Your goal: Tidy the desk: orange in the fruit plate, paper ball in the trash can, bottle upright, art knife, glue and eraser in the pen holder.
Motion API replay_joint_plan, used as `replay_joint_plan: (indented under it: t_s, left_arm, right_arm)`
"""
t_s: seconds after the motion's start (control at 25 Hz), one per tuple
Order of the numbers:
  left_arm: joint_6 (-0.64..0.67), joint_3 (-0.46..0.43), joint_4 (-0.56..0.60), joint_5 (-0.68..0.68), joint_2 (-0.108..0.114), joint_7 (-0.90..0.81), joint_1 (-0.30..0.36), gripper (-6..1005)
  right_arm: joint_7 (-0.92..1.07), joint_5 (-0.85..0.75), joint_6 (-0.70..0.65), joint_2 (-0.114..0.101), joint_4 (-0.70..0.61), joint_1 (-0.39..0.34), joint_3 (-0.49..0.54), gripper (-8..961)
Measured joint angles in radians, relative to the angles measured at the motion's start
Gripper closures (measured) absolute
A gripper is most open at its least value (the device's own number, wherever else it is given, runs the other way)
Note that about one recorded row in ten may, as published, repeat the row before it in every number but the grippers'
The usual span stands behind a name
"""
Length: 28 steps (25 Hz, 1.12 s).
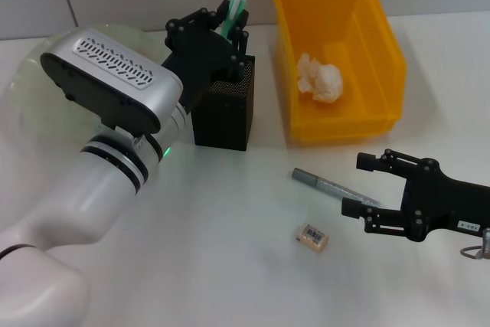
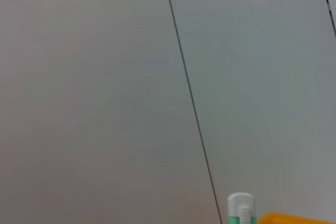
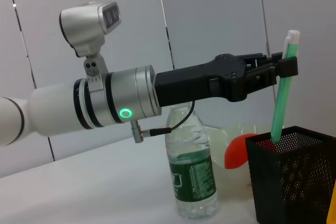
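My left gripper (image 1: 228, 27) hovers over the black mesh pen holder (image 1: 223, 116), shut on a slim green-and-white stick (image 1: 238, 1) whose lower end is inside the holder; whether it is the art knife or the glue, I cannot tell. In the right wrist view the stick (image 3: 281, 98) leans in the pen holder (image 3: 294, 177). My right gripper (image 1: 358, 186) is open low over the table, its fingers either side of one end of a grey pen-shaped tool (image 1: 329, 185). The eraser (image 1: 312, 237) lies just in front. The paper ball (image 1: 320, 78) sits in the yellow trash can (image 1: 383, 32). The bottle (image 3: 193, 177) stands upright. The orange (image 3: 240, 149) shows behind the holder.
The pale-green fruit plate (image 1: 31, 89) stands at the back left, mostly hidden by my left arm, which crosses the left half of the table. The trash can stands close to the right of the pen holder. White wall panels rise behind the desk.
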Motion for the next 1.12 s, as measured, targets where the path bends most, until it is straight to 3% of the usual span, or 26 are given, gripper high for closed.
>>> replay_joint_plan:
  t_s: [0.4, 0.48, 0.52, 0.76, 0.92, 1.12]
  left_arm:
    - [0.01, 0.008, 0.011, 0.009, 0.0, 0.0, -0.007, 675]
    - [-0.001, 0.007, 0.023, 0.009, 0.001, -0.006, 0.004, 512]
    - [-0.011, 0.007, 0.038, 0.01, 0.002, -0.013, 0.016, 431]
    - [-0.182, 0.043, 0.088, 0.086, 0.01, -0.072, 0.121, 231]
    - [-0.379, 0.11, 0.079, 0.147, 0.022, -0.122, 0.201, 173]
    - [-0.452, 0.127, 0.083, 0.259, 0.044, -0.123, 0.316, 160]
  right_arm:
    - [0.004, 0.0, -0.004, 0.0, 0.0, -0.001, 0.001, 195]
    - [0.004, 0.004, -0.013, 0.0, -0.001, -0.005, 0.009, 195]
    - [0.004, 0.007, -0.02, -0.001, -0.004, -0.007, 0.02, 195]
    - [0.013, 0.017, -0.151, -0.001, -0.061, -0.008, 0.196, 196]
    - [0.083, 0.066, -0.218, -0.001, -0.168, -0.003, 0.262, 196]
    - [0.211, 0.074, -0.239, 0.0, -0.311, 0.002, 0.251, 197]
